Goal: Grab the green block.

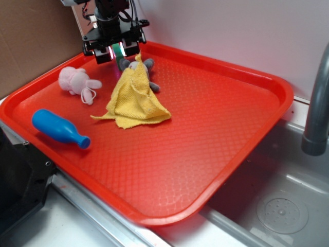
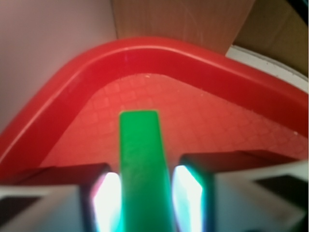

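Two fingers [image 2: 108, 195] flank green block [image 2: 143, 164] at tray's [image 1: 267, 82] far corner, gripper [image 1: 118, 51] down low over it. Pads sit close either side; whether clamped or merely bracketing, cannot tell. Block lies lengthwise between jaws, aligned for squeeze. Yellow cloth [image 1: 134, 98] nearby, clear of grasp.

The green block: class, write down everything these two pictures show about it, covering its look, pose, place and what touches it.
The green block is a plain, smooth, solid-looking bar with a flat squared end. In the wrist view it runs lengthwise between the fingers of the gripper, which sit tight against its two long sides. It points toward the rounded far corner of the red tray. In the exterior view only a sliver shows under the gripper. Whether it rests on the tray cannot be told.
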Controlling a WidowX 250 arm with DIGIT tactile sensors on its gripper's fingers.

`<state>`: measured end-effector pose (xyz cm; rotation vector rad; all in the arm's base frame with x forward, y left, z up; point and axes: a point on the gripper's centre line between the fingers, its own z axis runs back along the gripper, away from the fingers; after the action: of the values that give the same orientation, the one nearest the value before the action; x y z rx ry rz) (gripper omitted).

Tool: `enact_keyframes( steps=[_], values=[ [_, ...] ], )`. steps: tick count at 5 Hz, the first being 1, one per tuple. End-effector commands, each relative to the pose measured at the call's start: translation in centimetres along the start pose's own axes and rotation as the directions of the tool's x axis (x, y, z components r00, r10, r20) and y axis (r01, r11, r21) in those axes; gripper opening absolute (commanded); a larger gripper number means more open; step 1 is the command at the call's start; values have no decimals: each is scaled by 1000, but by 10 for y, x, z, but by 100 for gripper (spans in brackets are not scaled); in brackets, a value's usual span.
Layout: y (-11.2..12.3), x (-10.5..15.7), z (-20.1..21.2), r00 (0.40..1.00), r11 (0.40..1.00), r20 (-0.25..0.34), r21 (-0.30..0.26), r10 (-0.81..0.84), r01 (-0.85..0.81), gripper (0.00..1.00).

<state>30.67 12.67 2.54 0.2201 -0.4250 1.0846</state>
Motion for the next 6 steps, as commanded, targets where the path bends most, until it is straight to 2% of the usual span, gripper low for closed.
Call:
enact_keyframes(
  steps=[1,2,4,5,6],
  values=[
    [3,8,12,1000,1000,10,-17,-15,16,0],
    [8,15,43,990,991,-48,-20,-136,135,0],
    [15,3,120,922,925,-152,-192,-357,327,0],
    [17,-14,163,859,871,-211,-280,-467,404,0],
    [23,-37,204,764,792,-258,-365,-591,490,0]
  ],
)
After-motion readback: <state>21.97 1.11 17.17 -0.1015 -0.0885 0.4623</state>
